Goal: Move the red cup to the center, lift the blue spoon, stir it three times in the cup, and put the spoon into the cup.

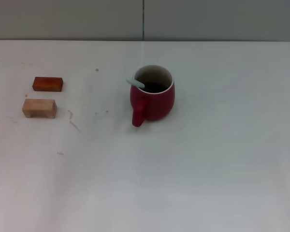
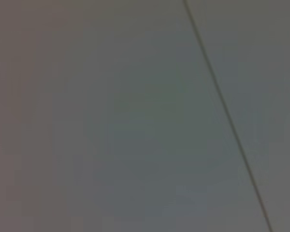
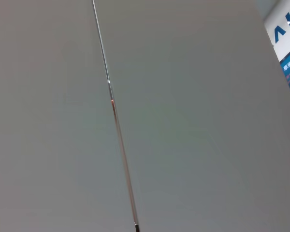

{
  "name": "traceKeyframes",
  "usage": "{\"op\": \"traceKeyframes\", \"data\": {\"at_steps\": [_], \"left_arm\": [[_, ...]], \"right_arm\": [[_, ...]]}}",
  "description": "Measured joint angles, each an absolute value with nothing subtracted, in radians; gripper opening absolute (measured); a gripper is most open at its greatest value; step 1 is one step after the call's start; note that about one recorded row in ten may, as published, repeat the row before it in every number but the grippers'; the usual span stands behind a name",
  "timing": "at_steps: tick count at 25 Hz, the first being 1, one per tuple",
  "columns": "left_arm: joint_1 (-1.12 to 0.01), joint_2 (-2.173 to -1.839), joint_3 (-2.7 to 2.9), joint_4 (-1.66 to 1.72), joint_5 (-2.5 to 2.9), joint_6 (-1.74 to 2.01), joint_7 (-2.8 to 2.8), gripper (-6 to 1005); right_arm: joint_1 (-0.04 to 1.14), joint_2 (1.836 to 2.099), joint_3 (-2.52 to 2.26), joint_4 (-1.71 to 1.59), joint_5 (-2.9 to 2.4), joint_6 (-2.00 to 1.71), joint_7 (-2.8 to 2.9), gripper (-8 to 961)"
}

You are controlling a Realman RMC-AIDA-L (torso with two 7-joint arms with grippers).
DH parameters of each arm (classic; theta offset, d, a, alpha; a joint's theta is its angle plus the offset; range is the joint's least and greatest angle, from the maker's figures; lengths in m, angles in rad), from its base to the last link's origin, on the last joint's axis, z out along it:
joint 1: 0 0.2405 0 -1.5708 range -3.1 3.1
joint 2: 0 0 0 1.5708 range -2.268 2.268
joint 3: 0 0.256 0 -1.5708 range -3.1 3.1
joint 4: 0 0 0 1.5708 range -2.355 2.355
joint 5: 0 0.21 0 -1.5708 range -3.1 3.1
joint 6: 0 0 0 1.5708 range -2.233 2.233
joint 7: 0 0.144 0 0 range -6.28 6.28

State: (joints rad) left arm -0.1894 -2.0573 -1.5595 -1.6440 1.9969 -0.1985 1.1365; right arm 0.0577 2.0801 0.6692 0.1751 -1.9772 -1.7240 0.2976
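A: Head view: where's the red cup (image 1: 152,94)?
B: Mid-table, upright, the blue spoon (image 1: 135,83) leaning inside on its rim.
A: And the grippers?
B: Neither shows in any view; the cup stands alone.

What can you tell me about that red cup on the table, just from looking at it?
The red cup is a rounded, glossy dark-red mug, ceramic by its look, with a pale rim and a dark inside. It stands upright on the white table, near the middle, its single red handle turned toward the camera. The blue spoon sits in it, its pale handle leaning out over the rim on the robot's left. Nothing else touches it.
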Motion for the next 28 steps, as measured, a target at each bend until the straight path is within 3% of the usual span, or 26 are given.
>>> {"op": "traceKeyframes", "data": {"at_steps": [3, 12, 16, 28], "left_arm": [[-0.155, -2.057, -1.559, -1.621, 1.954, -0.128, 1.138, 853], [-0.093, -2.060, -1.346, -1.547, 2.160, 0.318, 1.134, 847], [-0.120, -2.060, -1.232, -1.332, 2.285, 0.690, 0.902, 848], [-0.254, -2.063, -1.295, -0.698, 2.494, 0.987, 0.315, 848]], "right_arm": [[0.056, 2.080, 0.665, 0.165, -1.977, -1.744, 0.297, 815], [0.058, 2.080, 0.663, 0.161, -1.977, -1.762, 0.297, 814], [0.057, 2.082, 0.663, 0.161, -1.977, -1.757, 0.296, 814], [0.060, 2.082, 0.672, 0.135, -1.977, -1.762, 0.283, 813]]}}
